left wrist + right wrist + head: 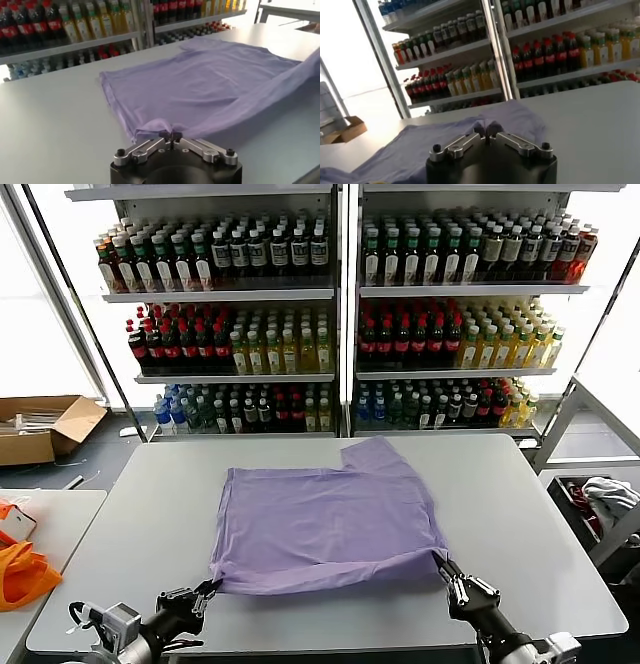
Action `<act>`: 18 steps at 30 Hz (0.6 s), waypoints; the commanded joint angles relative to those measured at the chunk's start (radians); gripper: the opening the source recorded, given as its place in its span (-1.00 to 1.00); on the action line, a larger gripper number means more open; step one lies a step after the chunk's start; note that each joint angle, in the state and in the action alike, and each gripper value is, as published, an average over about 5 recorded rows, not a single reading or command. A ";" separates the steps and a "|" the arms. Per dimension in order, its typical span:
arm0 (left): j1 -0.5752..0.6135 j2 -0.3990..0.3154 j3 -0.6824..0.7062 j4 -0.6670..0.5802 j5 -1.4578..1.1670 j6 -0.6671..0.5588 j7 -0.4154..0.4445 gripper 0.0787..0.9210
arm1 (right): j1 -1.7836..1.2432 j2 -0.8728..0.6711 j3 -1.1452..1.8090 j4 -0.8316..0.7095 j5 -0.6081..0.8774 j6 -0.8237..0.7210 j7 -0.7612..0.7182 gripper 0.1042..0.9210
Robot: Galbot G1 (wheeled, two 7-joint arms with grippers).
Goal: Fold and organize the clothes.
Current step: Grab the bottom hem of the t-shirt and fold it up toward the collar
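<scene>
Right now my left hand [207, 592] is pressed together on the near left corner of the lavender T-shirt [325, 519], pinching the hem just above the grey surface [520, 514]. My right hand [443, 569] is pinched the same way on the near right corner. Between them the front edge of the shirt hangs slightly raised, while the rest lies spread flat in the middle of the surface, one sleeve pointing toward the drink shelves [340, 314] behind. Off to my left, a bright orange cloth [22, 572] sits on a neighbouring table [60, 519], and a cardboard box [45, 427] rests on the floor.
</scene>
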 commanded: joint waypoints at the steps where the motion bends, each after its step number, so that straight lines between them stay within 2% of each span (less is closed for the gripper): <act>1: -0.157 0.121 0.051 0.104 -0.078 0.009 0.061 -0.98 | 0.162 -0.005 -0.014 -0.059 0.032 -0.014 0.034 -0.97; 10: -0.423 0.159 0.212 0.262 -0.103 0.010 0.101 -0.98 | 0.353 -0.048 -0.123 -0.179 0.033 -0.030 0.064 -0.97; 18: -0.618 0.101 0.360 0.447 -0.111 0.009 0.092 -0.98 | 0.470 -0.038 -0.269 -0.335 -0.063 -0.050 0.052 -0.97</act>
